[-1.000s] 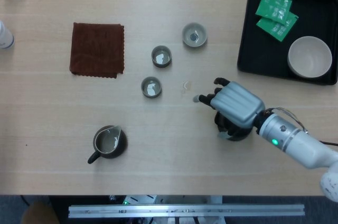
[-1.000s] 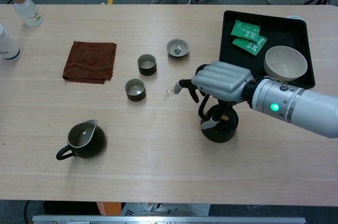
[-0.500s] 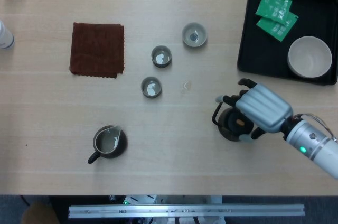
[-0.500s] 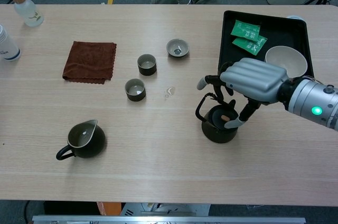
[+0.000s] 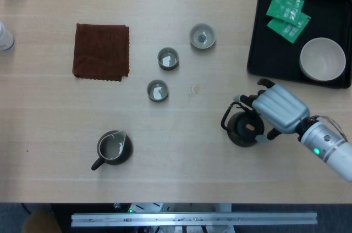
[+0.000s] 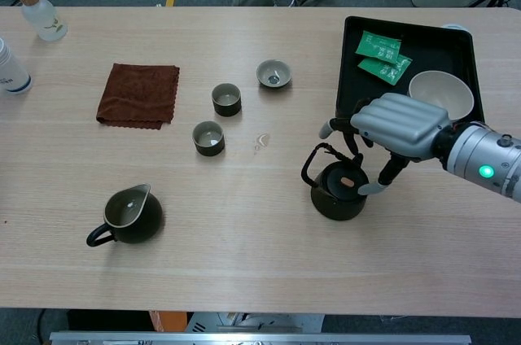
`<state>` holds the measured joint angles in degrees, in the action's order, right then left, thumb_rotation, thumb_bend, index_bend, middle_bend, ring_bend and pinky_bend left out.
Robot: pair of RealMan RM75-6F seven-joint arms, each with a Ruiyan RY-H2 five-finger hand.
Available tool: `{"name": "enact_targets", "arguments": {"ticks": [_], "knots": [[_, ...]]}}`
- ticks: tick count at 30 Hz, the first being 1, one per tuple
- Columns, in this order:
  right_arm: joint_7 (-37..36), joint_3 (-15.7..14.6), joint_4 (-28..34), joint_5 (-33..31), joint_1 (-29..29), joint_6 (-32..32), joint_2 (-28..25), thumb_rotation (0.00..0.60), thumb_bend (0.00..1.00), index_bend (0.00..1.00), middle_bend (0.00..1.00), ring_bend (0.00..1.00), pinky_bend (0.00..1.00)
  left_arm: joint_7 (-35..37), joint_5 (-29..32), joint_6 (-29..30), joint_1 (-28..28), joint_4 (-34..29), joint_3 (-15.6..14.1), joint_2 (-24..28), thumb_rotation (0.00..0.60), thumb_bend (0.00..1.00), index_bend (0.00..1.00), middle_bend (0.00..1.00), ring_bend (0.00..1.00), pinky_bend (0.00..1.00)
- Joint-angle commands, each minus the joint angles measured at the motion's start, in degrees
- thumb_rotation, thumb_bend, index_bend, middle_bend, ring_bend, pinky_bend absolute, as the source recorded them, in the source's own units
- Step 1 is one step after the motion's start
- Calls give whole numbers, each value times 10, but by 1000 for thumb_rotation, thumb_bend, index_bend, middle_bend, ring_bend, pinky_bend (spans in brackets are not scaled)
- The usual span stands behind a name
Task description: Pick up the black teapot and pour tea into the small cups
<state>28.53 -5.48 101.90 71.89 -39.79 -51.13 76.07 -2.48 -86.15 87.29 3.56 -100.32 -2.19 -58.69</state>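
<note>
- Black and squat, the pitcher (image 6: 126, 216) with a pale liquid inside sits nearest, at the front left of the table (image 6: 244, 264), untouched.
- Further right stands the black teapot (image 6: 339, 190), upright on the wood with its loop handle toward the cups. A second ago the right hand (image 6: 396, 128) covered the pot from above; it has since slid off to the right, so the lid is now plainly visible and the pot stands free.
- My reading: either the pouring is finished and the hand is leaving, or the grasp slipped; the three small cups (image 6: 210, 137) (image 6: 226, 98) (image 6: 274, 73) each show a pale patch inside, perhaps tea.
- That hand hovers just beside the pot's right edge, palm down, fingers loosely curled and apart, gripping nothing; one fingertip hangs close to the rim, contact unclear.
- Beyond lie the brown cloth (image 6: 139, 94) and the black tray (image 6: 352, 52) with a white bowl (image 6: 440, 96).
- No left hand appears.
</note>
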Motion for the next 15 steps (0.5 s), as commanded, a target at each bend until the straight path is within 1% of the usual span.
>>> {"name": "enact_targets", "arguments": {"ticks": [1,8,15], "knots": [[14,7,-12,-12,-3,4,11,471,0,213,503,472,184,0,1,0,1,0,0,1,600,297,161,120,113,132],[39,16,-27,-48,-10,15,26,470,0,213,502,449,184,1,5,-2,2,3,-1,0,600,297,161,120,113,132],[52,28,-35,-61,-23,25,49,470,0,213,502,442,184,2,6,-1,2,3,-1,0,600,297,161,120,113,132]]}}
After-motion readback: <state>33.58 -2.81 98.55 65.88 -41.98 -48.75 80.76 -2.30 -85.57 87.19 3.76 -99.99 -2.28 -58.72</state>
